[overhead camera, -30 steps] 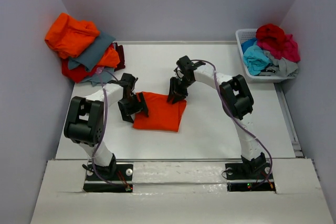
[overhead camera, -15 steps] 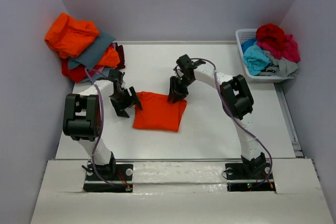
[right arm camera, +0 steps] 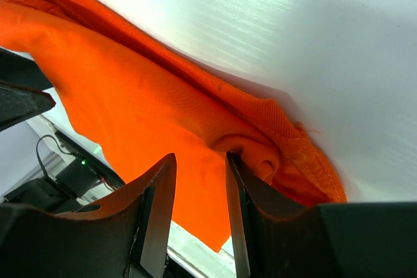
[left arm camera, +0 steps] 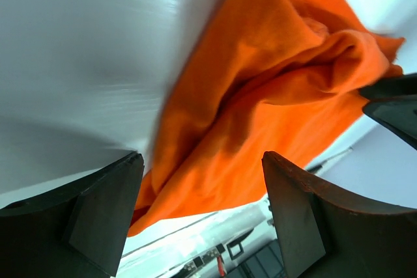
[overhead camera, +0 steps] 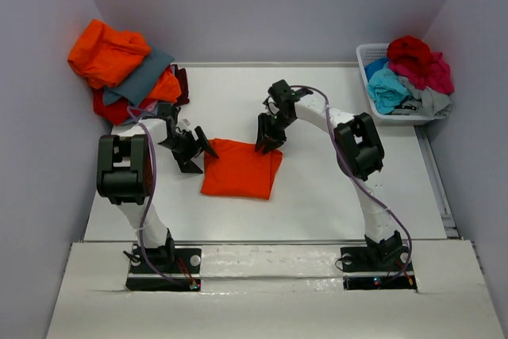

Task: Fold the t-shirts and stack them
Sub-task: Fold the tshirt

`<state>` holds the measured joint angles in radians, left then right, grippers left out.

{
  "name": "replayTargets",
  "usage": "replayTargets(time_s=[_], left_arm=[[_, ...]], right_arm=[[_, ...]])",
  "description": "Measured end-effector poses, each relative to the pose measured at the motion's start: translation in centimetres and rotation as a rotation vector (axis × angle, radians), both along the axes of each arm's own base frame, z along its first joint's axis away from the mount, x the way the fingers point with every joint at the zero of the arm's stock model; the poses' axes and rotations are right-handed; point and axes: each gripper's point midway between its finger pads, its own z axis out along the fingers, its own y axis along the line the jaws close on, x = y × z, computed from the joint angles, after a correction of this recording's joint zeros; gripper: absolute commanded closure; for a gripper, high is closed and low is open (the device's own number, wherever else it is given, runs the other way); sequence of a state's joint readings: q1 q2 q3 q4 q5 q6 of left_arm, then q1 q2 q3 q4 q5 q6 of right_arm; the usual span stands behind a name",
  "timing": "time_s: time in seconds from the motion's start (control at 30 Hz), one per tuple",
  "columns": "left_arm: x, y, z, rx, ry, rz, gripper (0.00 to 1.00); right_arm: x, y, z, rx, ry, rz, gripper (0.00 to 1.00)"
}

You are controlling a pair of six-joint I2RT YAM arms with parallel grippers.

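Folded orange t-shirt (overhead camera: 240, 168) lies centre of tabletop (overhead camera: 341, 188). Left gripper (overhead camera: 198, 152) released, jaws wide at shirt's far-left corner, likely to pinch it. Right gripper (overhead camera: 265, 145) half-closed at far-right corner; grasp on cloth cannot be told.

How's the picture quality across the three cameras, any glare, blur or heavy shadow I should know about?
Top external: evenly lit and sharp, only faint shadows on the white table. Left wrist: the table looks streaked and soft, shadowed beside the orange t-shirt. Right wrist: bright glare on the table, cloth weave crisp, the dark fingers underexposed.
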<state>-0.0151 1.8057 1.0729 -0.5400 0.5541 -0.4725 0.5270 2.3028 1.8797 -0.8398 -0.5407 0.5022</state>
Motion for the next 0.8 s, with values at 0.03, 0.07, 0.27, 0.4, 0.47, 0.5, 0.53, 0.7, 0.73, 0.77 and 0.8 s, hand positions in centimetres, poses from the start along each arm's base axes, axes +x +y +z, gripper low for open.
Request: replayTargets(time_s=[0.03, 0.07, 0.27, 0.4, 0.47, 0.5, 0.53, 0.7, 0.73, 0.77, 0.8], left_arm=[[0.0, -0.3, 0.0, -0.023, -0.003, -0.004, 0.12], [0.1, -0.5, 0.1, -0.035, -0.005, -0.006, 0.12], [-0.3, -1.3, 0.2, -0.101, -0.012, -0.013, 0.12], [-0.4, -1.1, 0.1, -0.100, -0.011, -0.006, 0.12], [-0.4, -0.9, 0.1, -0.088, -0.013, -0.003, 0.12], [-0.4, -0.8, 0.1, -0.077, -0.014, -0.001, 0.12], [-0.5, -0.7, 0.1, -0.068, -0.014, -0.001, 0.12], [-0.7, -0.2, 0.0, -0.038, -0.010, 0.005, 0.12], [-0.7, -0.2, 0.0, -0.035, -0.009, 0.006, 0.12], [-0.7, -0.1, 0.0, -0.029, -0.007, 0.007, 0.12], [-0.8, 0.0, -0.1, -0.021, -0.006, 0.008, 0.12]], right_arm=[[0.0, -0.1, 0.1, 0.002, 0.000, 0.003, 0.57], [0.0, -0.1, 0.1, 0.003, 0.000, 0.005, 0.57], [-0.7, -0.1, 1.1, 0.025, 0.011, 0.019, 0.57], [-1.9, -0.4, 2.2, 0.045, 0.025, 0.032, 0.57], [-2.8, -0.7, 2.6, 0.048, 0.035, 0.040, 0.57], [-3.2, -0.9, 2.8, 0.050, 0.044, 0.043, 0.57], [-3.6, -1.0, 2.9, 0.056, 0.053, 0.047, 0.57], [-5.9, -1.7, 2.8, 0.075, 0.108, 0.059, 0.57], [-6.3, -1.8, 2.6, 0.075, 0.121, 0.061, 0.57], [-6.6, -1.9, 2.3, 0.075, 0.134, 0.062, 0.57], [-6.9, -2.0, 2.0, 0.075, 0.145, 0.063, 0.57]])
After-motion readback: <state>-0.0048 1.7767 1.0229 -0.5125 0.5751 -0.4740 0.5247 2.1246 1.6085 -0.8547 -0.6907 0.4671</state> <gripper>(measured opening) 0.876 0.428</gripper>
